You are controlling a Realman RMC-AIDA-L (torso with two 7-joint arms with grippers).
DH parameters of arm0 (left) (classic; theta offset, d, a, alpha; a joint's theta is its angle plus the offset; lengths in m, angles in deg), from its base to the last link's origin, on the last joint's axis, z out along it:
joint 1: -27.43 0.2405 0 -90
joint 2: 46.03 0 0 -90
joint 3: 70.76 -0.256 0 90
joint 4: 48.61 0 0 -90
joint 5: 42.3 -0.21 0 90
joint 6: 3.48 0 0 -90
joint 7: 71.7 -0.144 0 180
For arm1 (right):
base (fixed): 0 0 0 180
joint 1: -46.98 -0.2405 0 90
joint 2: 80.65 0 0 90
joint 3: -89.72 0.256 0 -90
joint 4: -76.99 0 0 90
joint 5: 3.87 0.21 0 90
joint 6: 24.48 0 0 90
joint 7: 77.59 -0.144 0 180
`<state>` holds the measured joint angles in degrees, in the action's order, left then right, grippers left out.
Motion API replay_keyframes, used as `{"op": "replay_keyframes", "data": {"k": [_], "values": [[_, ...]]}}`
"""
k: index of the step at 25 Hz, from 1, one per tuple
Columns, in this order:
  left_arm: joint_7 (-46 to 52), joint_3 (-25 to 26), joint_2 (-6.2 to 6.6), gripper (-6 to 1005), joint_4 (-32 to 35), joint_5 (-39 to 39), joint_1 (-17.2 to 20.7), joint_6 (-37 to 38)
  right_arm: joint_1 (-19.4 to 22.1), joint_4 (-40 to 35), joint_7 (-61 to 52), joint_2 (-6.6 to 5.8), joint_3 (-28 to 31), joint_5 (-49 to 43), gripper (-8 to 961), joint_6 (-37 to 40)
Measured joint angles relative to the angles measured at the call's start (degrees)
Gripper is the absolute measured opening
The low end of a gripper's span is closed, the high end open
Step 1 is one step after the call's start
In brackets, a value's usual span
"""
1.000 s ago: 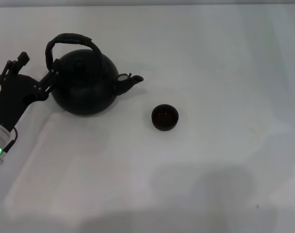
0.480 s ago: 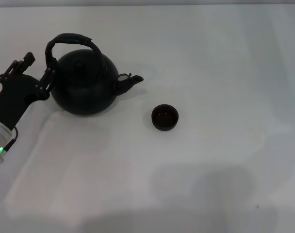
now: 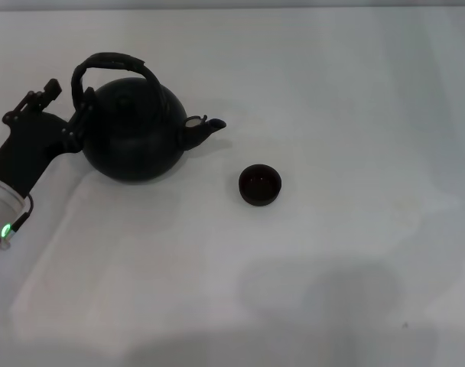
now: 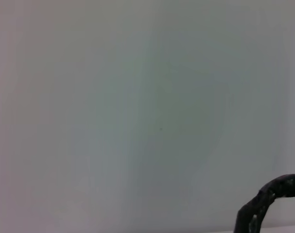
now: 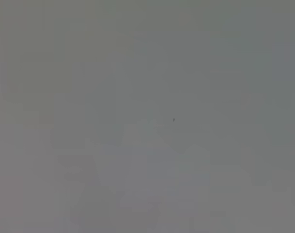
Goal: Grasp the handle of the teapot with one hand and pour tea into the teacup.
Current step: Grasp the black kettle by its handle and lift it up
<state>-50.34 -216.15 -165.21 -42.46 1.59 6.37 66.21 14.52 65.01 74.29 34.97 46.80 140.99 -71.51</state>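
Observation:
The round matte-black teapot (image 3: 133, 130) stands at the left of the white table, its stubby spout (image 3: 206, 128) pointing right toward the teacup. Its black wrapped handle (image 3: 110, 63) arches over the lid; a piece of the handle (image 4: 271, 193) shows in the left wrist view. The small dark teacup (image 3: 260, 185) sits apart, to the right and nearer me. My left gripper (image 3: 68, 105) is open at the teapot's left side, one finger by the handle's left end and the other farther out; nothing is held. The right gripper is out of view.
The white table (image 3: 332, 267) stretches around both objects. The left arm's dark wrist with a green light (image 3: 4, 229) reaches in from the left edge. The right wrist view shows only plain grey surface.
My left gripper has moved farther from me and slightly right, closing in on the handle's left end. Teapot and teacup have not moved.

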Motion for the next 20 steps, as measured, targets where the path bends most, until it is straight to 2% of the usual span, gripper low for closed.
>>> {"op": "replay_keyframes", "data": {"k": [6, 9, 13, 19, 20], "values": [[-2.3, -0.2, -0.20, 589, 0.2, 0.0, -0.4, -0.3, 0.0, 0.0, 0.0, 0.03, 0.0, -0.1, 856, -0.1], [-2.6, -0.2, -0.26, 510, 0.3, 0.0, -0.4, -0.3, 0.1, 0.0, 0.0, 0.04, 0.0, -0.1, 856, -0.1], [-2.6, -0.1, -0.26, 278, 0.5, 0.0, -0.3, -0.4, 0.1, 0.1, 0.0, 0.05, 0.0, -0.1, 856, -0.1], [-2.6, -0.1, -0.22, 116, 1.0, 0.0, 0.0, -0.3, 0.1, 0.1, 0.0, 0.05, 0.0, -0.1, 856, -0.1], [-2.6, -0.1, -0.22, 116, 1.1, 0.0, 0.0, -0.3, 0.1, 0.1, 0.0, 0.04, 0.0, -0.1, 856, -0.1]]}}
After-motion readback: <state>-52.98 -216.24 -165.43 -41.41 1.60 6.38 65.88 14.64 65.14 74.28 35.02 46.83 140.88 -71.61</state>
